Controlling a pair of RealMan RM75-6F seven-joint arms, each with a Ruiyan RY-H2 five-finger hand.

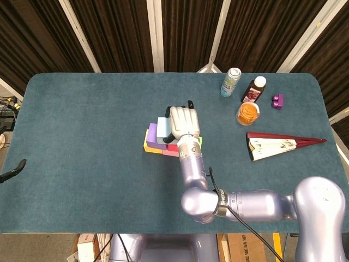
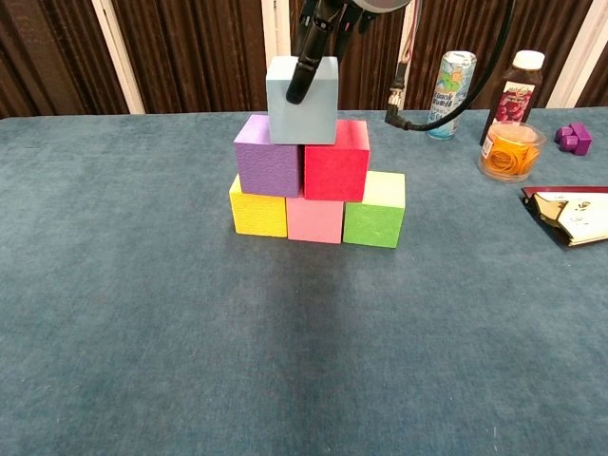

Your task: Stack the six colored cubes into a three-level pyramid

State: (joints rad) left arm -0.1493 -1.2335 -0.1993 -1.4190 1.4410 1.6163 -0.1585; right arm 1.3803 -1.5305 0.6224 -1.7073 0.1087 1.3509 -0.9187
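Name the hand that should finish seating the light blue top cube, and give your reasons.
Right. The right hand is already over the pyramid, its fingers on the light blue cube atop the purple cube and red cube. The left hand is off at the far left edge of the table.

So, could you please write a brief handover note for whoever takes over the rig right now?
Right hand: above the stack, fingers on the light blue cube, not yet released.
Left hand: off at the far left edge of the table.
Bottom row: yellow cube, pink cube, green cube, side by side on the table.
Middle row: purple cube and red cube.
Top: the light blue cube sits on the purple and red ones.
Done: all three levels are placed.
Left: open the right hand and lift clear without nudging the pyramid.
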